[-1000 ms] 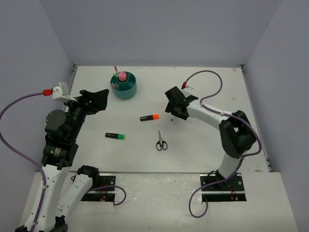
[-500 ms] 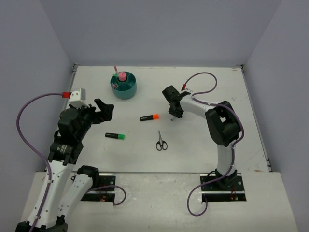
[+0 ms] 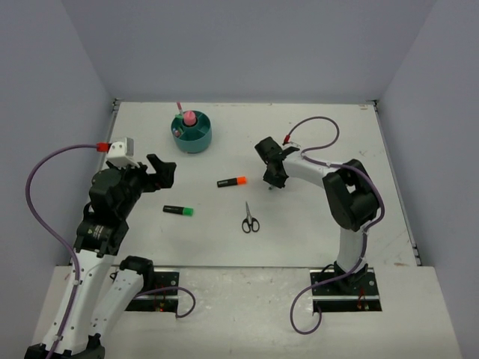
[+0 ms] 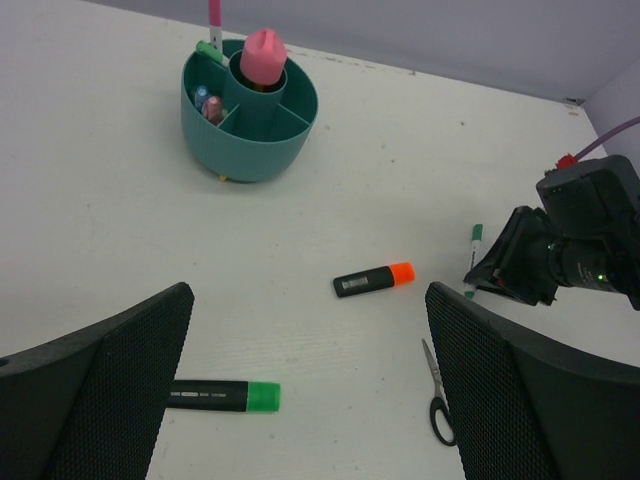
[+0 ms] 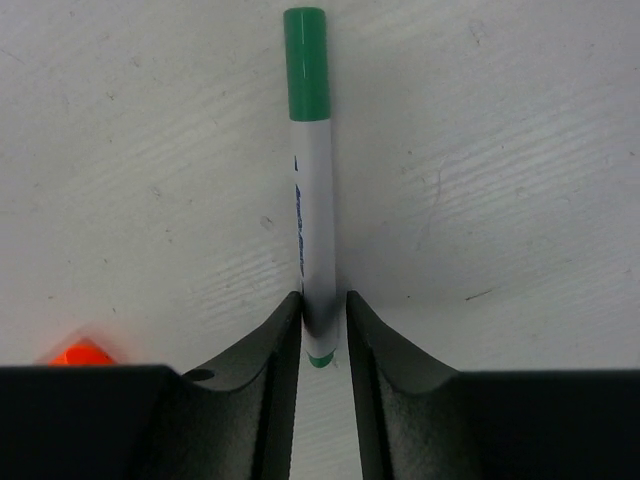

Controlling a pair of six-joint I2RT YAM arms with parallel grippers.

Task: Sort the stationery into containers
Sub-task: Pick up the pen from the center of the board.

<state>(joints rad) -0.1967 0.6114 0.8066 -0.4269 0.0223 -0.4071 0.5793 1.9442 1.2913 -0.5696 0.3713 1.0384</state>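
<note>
In the right wrist view a thin white pen point(image 5: 313, 200) with a green cap lies on the table, and my right gripper point(image 5: 323, 305) is shut on its tail end. From above, that gripper point(image 3: 274, 179) is low at the table, right of the orange-capped highlighter point(image 3: 233, 182). The green-capped highlighter point(image 3: 179, 210) and the black-handled scissors point(image 3: 251, 218) lie nearer the front. My left gripper point(image 4: 308, 330) hangs open above the table with nothing between its fingers. The teal organiser point(image 4: 250, 125) holds a pink tube point(image 4: 263, 57) in its centre well.
Small markers point(image 4: 207, 103) stand in the organiser's left compartment, and a pink-stemmed pen point(image 4: 214, 15) sticks up behind it. The right arm's purple cable point(image 3: 322, 123) loops over the back right of the table. Grey walls close in the back and both sides.
The right gripper has closed on the white pen, its arm folding closer in. The left arm swung forward and lowered, then held still. The highlighters and scissors have not moved.
</note>
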